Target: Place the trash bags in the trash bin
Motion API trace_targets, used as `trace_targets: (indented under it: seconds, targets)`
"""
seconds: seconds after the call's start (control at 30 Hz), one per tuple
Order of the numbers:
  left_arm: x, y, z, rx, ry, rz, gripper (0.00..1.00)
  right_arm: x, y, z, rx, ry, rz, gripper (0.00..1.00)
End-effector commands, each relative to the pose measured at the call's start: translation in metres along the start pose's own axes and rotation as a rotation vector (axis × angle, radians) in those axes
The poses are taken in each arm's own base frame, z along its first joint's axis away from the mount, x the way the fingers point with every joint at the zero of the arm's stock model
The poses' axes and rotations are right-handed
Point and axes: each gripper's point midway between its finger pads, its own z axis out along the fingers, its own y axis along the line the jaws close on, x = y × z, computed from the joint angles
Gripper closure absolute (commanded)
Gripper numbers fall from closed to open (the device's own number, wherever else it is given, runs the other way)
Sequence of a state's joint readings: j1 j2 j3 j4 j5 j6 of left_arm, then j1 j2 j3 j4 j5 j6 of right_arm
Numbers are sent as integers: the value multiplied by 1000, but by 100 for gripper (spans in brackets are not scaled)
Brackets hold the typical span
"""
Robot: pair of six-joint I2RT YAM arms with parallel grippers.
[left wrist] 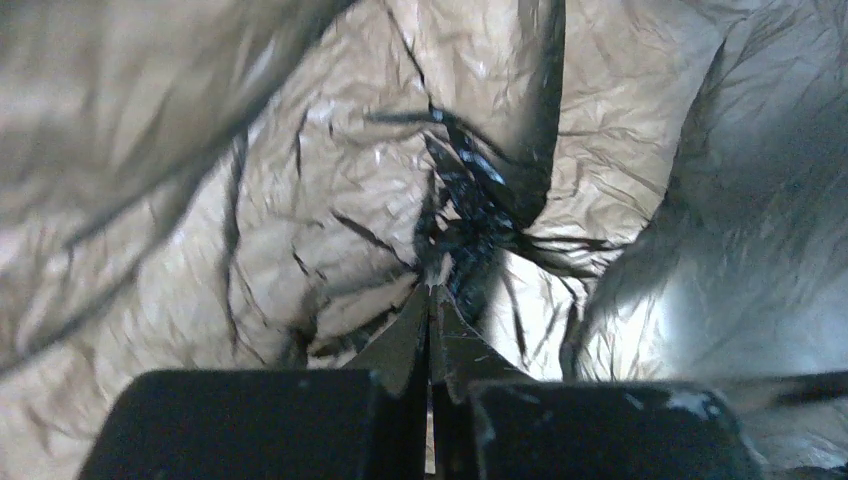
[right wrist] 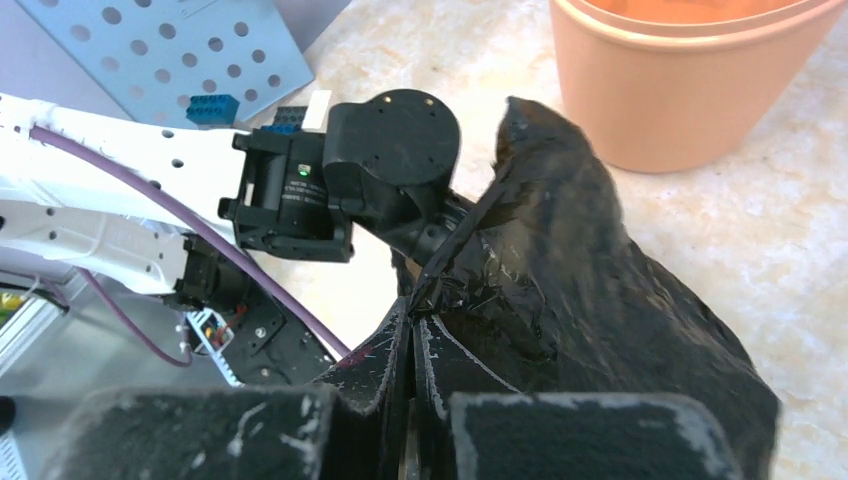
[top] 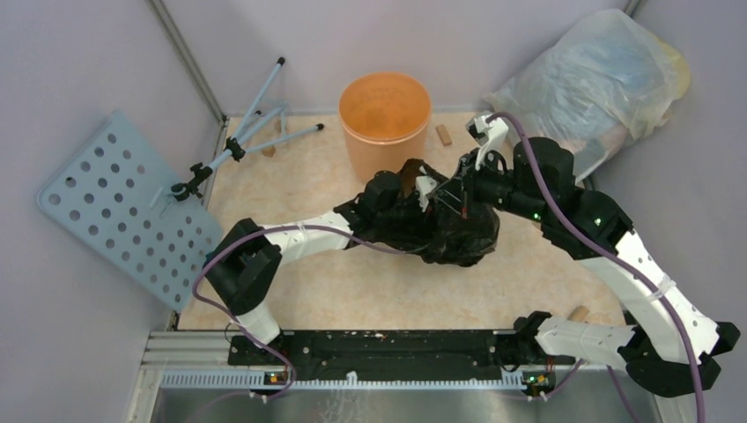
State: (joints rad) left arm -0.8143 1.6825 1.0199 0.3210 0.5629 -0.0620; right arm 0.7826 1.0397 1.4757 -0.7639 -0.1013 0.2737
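The black trash bag (top: 449,231) hangs crumpled between both arms over the middle of the table, in front of the orange trash bin (top: 385,119). My left gripper (top: 414,189) is shut on nothing; in the left wrist view the gripper (left wrist: 432,292) sits inside the bag (left wrist: 470,200), with light showing through the thin plastic. My right gripper (top: 451,196) is shut on the bag's edge; the right wrist view shows the gripper (right wrist: 412,308) pinching the glossy bag (right wrist: 590,300), with the bin (right wrist: 690,80) behind it.
A big translucent stuffed bag (top: 599,79) lies at the back right. A perforated grey panel (top: 123,203) and a folded tripod (top: 247,132) are at the left. Small wooden blocks (top: 443,134) lie near the bin and at the right front edge (top: 578,313).
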Motion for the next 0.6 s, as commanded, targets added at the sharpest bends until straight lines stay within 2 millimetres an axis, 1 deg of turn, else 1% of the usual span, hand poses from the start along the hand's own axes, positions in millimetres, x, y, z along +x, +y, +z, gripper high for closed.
trace_targets:
  seconds: [0.0,0.07,0.13,0.27,0.33,0.43,0.5,0.57]
  targets:
    - [-22,1,15,-16,-6,83,100,-30,25,-7,-107,-84,7,100]
    - [-27,-12,18,52,-32,99,100,-32,23,-6,-94,-90,11,100]
    - [-26,-22,22,71,-30,130,100,-34,19,-6,-70,-98,12,100]
    - [-10,-39,29,120,25,225,100,-39,15,-8,-44,-114,13,100]
    - [-7,-49,27,158,15,241,100,-41,11,-10,-22,-131,15,100]
    - [-14,-66,18,198,-52,275,100,-47,5,-15,17,-161,19,100]
    - [-20,-73,12,206,-101,281,100,-50,3,-17,32,-178,22,100]
    - [-21,-79,9,217,-124,278,100,-52,2,-19,36,-188,27,100]
